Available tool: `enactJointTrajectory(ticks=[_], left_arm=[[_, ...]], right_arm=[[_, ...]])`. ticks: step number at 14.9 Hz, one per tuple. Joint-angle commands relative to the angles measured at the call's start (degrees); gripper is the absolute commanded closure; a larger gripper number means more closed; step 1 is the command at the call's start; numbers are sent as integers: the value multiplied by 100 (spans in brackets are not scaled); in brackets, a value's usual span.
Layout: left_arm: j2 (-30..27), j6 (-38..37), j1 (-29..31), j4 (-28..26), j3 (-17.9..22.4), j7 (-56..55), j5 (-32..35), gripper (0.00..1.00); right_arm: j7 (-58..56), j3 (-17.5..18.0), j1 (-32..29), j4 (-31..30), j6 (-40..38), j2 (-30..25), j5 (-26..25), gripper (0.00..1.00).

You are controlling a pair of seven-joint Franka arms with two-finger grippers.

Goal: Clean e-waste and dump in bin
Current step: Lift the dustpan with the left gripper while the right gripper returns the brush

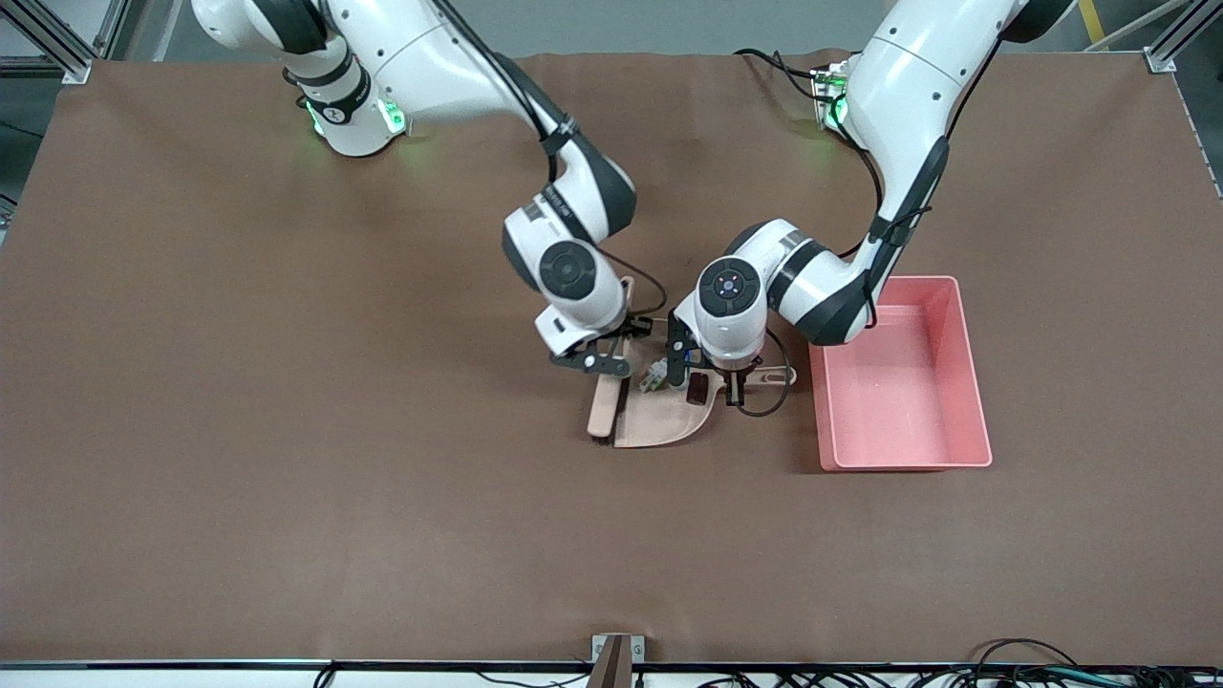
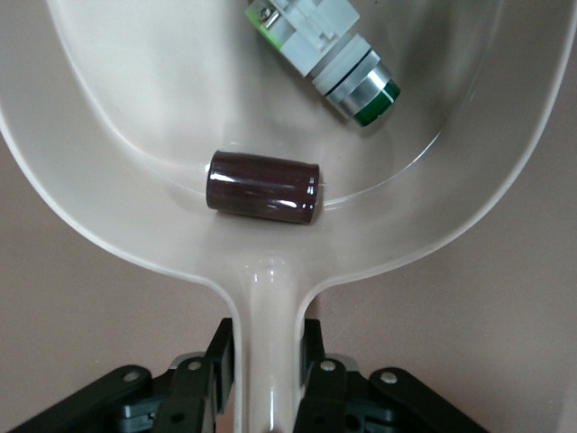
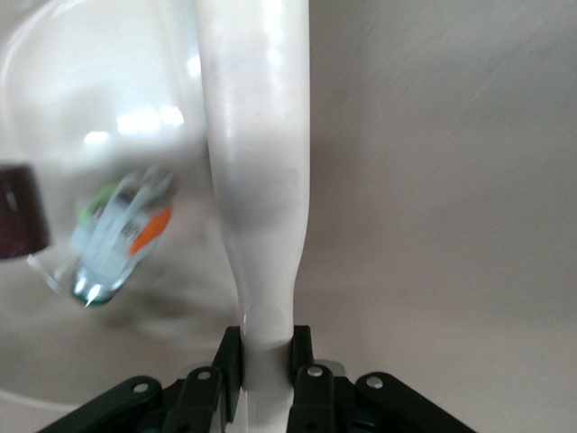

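Observation:
The beige dustpan point(image 1: 659, 425) lies beside the pink bin point(image 1: 908, 462), toward the right arm's end. Both e-waste pieces are in the pan: the white-grey component with a green part point(image 1: 654, 376) and the dark brown-black block point(image 1: 697, 387). My left gripper point(image 1: 734, 390) is shut on the dustpan's handle point(image 2: 269, 307); its wrist view shows the block point(image 2: 262, 187) and the component point(image 2: 325, 54) in the pan point(image 2: 135, 135). My right gripper point(image 1: 597, 361) is shut on a beige brush point(image 1: 602, 406) at the pan's open edge. The right wrist view shows the brush handle point(image 3: 257, 180) clamped.
The bin's floor looks bare. The brown mat point(image 1: 287, 478) covers the whole table. A small bracket point(image 1: 616, 655) sits at the table edge nearest the front camera, with cables along that edge.

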Motion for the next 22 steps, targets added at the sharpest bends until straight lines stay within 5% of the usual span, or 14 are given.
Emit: enactJointTrajectory(ticks=[1, 10, 15, 22], left_arm=[[139, 16, 29, 167, -3, 59, 91, 89], [-19, 244, 99, 176, -205, 59, 20, 94], [-317, 262, 537, 255, -520, 76, -146, 97], [-1108, -528, 1846, 237, -1197, 94, -199, 96]], right_arm=[[-490, 70, -343, -833, -6, -713, 171, 100], [-1983, -140, -1686, -3847, 407, -3359, -214, 100], [-2370, -132, -2952, -4683, 425, -4001, -1585, 100], [-4224, -123, -4623, -5177, 434, -4116, -1999, 100]])
